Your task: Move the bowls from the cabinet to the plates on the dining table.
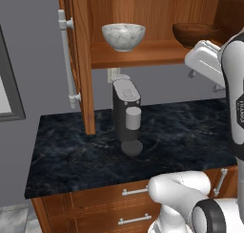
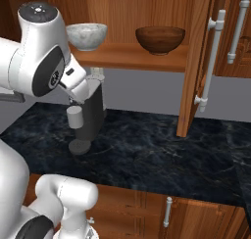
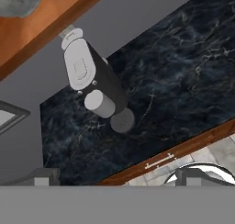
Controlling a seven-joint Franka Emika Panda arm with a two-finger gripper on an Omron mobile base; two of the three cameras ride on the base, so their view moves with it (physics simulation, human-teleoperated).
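Observation:
Two bowls stand on the shelf (image 1: 147,54) of the open wooden cabinet (image 2: 193,61). The white-grey marbled bowl (image 1: 123,36) (image 2: 87,35) is on the left, and its edge shows at the hand view's top corner (image 3: 18,0). The glossy brown bowl (image 1: 193,34) (image 2: 160,39) is on the right. My gripper (image 3: 120,178) (image 1: 206,81) hangs open and empty just below and in front of the shelf, under the brown bowl, tilted down towards the counter. The plates and the dining table are out of view.
A dark coffee machine (image 1: 127,115) (image 2: 88,118) (image 3: 92,85) stands on the black marble counter (image 1: 181,132) under the shelf. The open cabinet door (image 1: 81,60) with its long silver handle (image 1: 66,60) juts out on the left. Drawers (image 1: 133,191) lie below.

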